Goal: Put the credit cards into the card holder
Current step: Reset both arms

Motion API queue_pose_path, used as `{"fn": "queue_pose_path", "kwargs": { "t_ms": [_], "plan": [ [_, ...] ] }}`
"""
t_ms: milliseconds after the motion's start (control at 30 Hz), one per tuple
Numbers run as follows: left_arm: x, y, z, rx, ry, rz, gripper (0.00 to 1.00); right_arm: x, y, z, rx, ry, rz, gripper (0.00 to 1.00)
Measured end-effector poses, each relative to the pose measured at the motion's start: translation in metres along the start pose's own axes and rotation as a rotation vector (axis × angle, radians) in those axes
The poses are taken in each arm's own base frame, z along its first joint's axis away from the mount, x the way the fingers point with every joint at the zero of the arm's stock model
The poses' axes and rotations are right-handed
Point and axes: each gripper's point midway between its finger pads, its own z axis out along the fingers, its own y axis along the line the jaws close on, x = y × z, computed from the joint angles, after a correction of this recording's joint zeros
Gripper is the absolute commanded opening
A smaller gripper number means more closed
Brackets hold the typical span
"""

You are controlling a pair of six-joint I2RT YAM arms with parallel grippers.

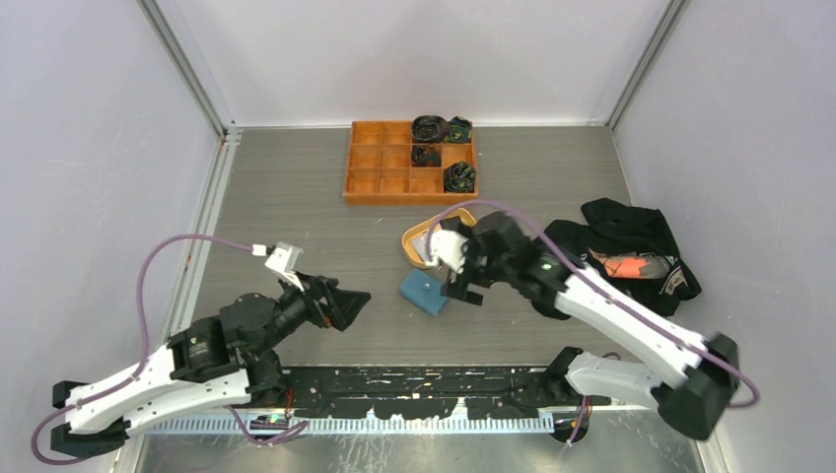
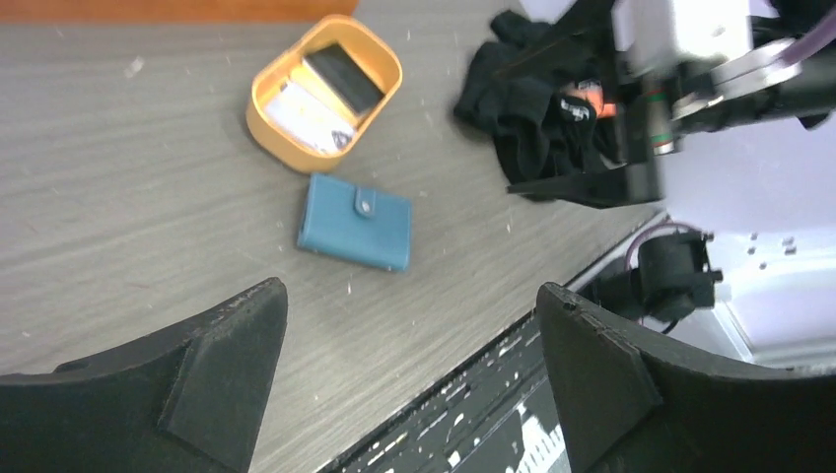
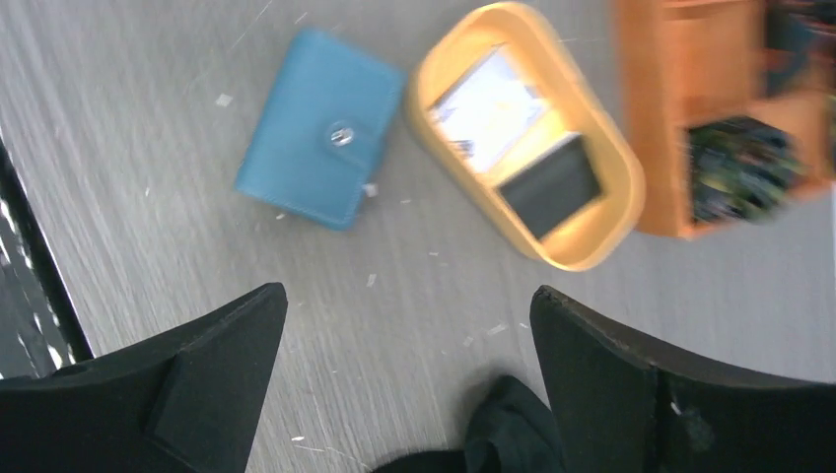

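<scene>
Grey wood-grain table (image 1: 296, 197) fills the walled cell, and we see both arms reaching over it from the near edge. Our left arm stretches high toward the middle, the left gripper (image 1: 347, 302) pointing right with its jaws spread wide and nothing between them. Our right arm bends in from the right side, the right gripper (image 1: 461, 288) hanging well above the table near the card holder (image 1: 424, 293), jaws likewise wide apart and empty. From above, the right wrist covers much of the oval tan dish (image 1: 418, 239), so we can see only partly into it. The wrist views open it up, showing the credit cards (image 3: 488, 108) inside, one white with print and one black, side by side. Those views also show the blue holder closed, snap tab fastened, lying flat on the table just beside the dish. Only the overhead view gives us the whole orange compartment tray (image 1: 380, 187) at the far side, dark rolled bundles (image 1: 431, 128) in some cells, and the black garment (image 1: 631, 232) on the right.
</scene>
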Motion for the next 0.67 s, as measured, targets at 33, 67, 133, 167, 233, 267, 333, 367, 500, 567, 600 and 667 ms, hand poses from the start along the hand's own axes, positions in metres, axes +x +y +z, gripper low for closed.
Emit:
{"fn": "queue_pose_path", "kwargs": {
  "t_ms": [33,67,133,167,233,267,333,367,500,567,600,667],
  "plan": [
    [-0.012,-0.003,-0.003,-0.007,-0.018,0.007,0.99,-0.007,-0.013,-0.017,0.059,-0.044,0.047,1.0],
    [-0.023,-0.006,-0.006,-0.014,-0.033,0.018,1.0,-0.013,-0.025,-0.034,0.123,-0.084,0.105,0.99],
    [-0.044,-0.012,-0.011,-0.029,-0.055,0.04,1.0,-0.019,-0.053,-0.073,0.29,-0.155,0.235,1.0],
    [-0.054,-0.016,-0.013,-0.034,-0.064,0.051,1.0,-0.021,-0.069,-0.096,0.393,-0.187,0.307,1.0],
    [-0.077,-0.027,-0.016,-0.042,-0.079,0.081,1.0,-0.029,-0.094,-0.143,0.561,-0.259,0.421,1.0],
    [-0.086,-0.032,-0.017,-0.04,-0.085,0.09,1.0,-0.035,-0.1,-0.16,0.601,-0.293,0.451,1.0],
    [-0.1,-0.041,-0.018,-0.033,-0.095,0.11,1.0,-0.054,-0.111,-0.201,0.665,-0.384,0.51,1.0],
    [-0.105,-0.044,-0.019,-0.029,-0.099,0.12,1.0,-0.062,-0.114,-0.217,0.682,-0.423,0.534,1.0],
    [-0.107,-0.046,-0.024,-0.015,-0.095,0.141,1.0,-0.085,-0.119,-0.27,0.732,-0.587,0.683,1.0],
    [-0.106,-0.045,-0.027,-0.007,-0.088,0.146,1.0,-0.088,-0.114,-0.288,0.735,-0.64,0.74,0.99],
    [-0.106,-0.045,-0.028,-0.003,-0.086,0.146,1.0,-0.089,-0.112,-0.294,0.734,-0.658,0.756,0.99],
    [-0.105,-0.046,-0.03,0.008,-0.081,0.146,1.0,-0.088,-0.108,-0.299,0.731,-0.669,0.783,0.99]
  ]
}}
